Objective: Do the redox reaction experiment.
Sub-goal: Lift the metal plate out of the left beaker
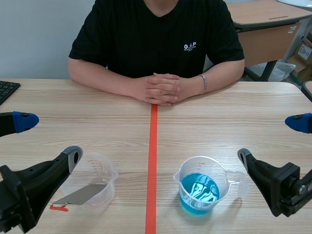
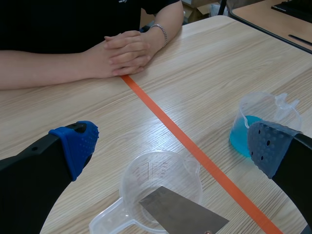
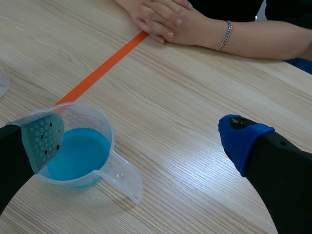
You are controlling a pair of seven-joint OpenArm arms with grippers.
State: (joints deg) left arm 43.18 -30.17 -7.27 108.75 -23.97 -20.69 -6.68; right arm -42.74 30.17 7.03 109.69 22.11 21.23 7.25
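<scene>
With left claw [image 1: 48, 138] and right claw [image 1: 270, 139] both spread empty, probably best to grip the blue-liquid cup [image 1: 183, 171] right of the tape [image 1: 152, 161] by its handle [image 1: 236, 181] and pour slowly over the metal sheet [image 1: 80, 195] in the clear cup [image 1: 108, 170].

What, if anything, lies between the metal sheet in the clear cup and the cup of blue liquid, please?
Only the orange tape line does. Between the clear cup with the metal sheet and the cup of blue liquid lies only the tabletop and its orange tape line, a flat mark. The person's clasped hands rest farther away.
</scene>
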